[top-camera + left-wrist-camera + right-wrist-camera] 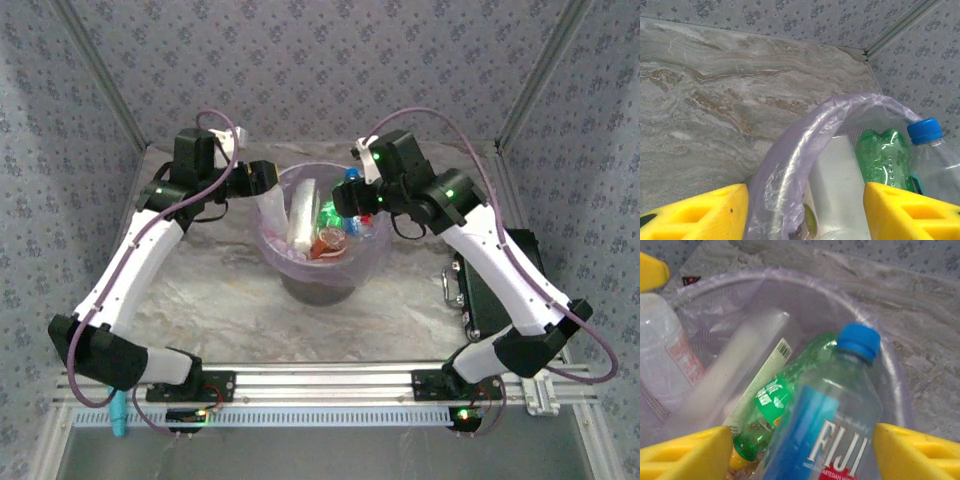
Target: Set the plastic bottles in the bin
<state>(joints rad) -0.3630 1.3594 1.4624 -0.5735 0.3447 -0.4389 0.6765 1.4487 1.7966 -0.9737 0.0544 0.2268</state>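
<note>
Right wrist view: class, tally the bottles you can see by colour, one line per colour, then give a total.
Clear bottle with blue cap: 1
Green bottle: 1
White bottle: 1
Clear bottle with red-printed label: 1
Total: 4

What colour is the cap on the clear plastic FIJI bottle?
Blue; the cap shows best in the right wrist view.

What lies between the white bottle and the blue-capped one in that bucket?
A green bottle, between the white bottle and the blue-capped bottle; both wrist views show it.
</note>
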